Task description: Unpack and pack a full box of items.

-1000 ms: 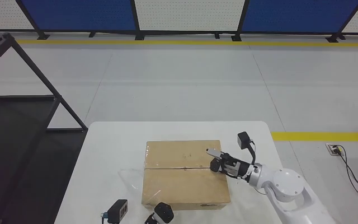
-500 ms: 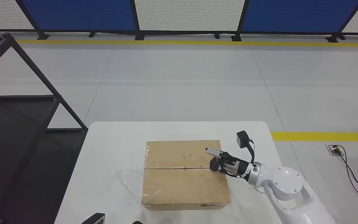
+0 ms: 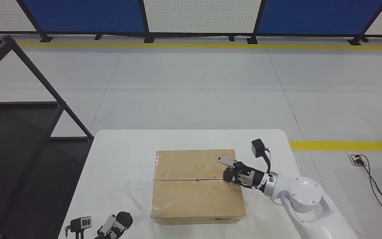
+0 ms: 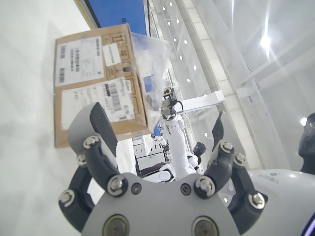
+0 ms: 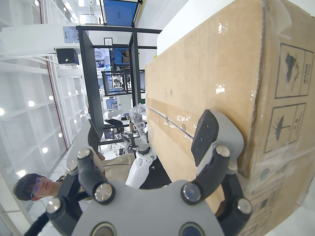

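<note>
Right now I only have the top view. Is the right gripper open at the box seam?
Observer: Yes, the right gripper is open; one pad is at the box top's edge, by the seam.
Operator: And the other arm?
Observer: The left gripper is open and empty, facing the box's labelled side.
Operator: Anything loose on that side?
Observer: Crumpled clear film juts from that side's top edge.

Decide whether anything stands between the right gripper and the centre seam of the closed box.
Nothing visible does. The right gripper sits at the right edge of the box, fingers open, with the seam directly ahead.
</note>
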`<move>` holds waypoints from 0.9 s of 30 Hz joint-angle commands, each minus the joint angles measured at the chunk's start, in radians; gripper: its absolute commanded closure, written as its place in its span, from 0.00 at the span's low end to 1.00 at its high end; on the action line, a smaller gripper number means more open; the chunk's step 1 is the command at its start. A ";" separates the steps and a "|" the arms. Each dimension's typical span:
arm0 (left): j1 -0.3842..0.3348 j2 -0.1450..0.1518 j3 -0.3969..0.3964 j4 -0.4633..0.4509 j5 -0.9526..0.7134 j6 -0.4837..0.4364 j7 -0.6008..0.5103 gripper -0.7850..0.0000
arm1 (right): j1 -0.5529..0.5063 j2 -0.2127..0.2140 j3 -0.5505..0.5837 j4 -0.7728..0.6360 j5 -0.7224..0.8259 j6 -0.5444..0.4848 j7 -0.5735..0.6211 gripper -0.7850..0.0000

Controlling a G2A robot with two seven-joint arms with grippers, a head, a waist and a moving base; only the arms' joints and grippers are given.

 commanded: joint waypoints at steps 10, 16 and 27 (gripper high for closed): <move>-0.163 -0.005 0.112 0.096 -0.051 -0.027 -0.151 0.00 | -0.018 0.004 0.016 -0.008 -0.003 0.002 -0.003 0.00; -0.160 0.000 0.111 0.081 -0.114 -0.062 -0.215 0.00 | -0.029 0.006 0.026 -0.017 -0.003 0.003 -0.003 0.00; -0.136 0.004 0.103 0.023 -0.132 -0.086 -0.228 0.00 | -0.005 0.004 0.013 -0.007 -0.004 0.009 0.004 0.00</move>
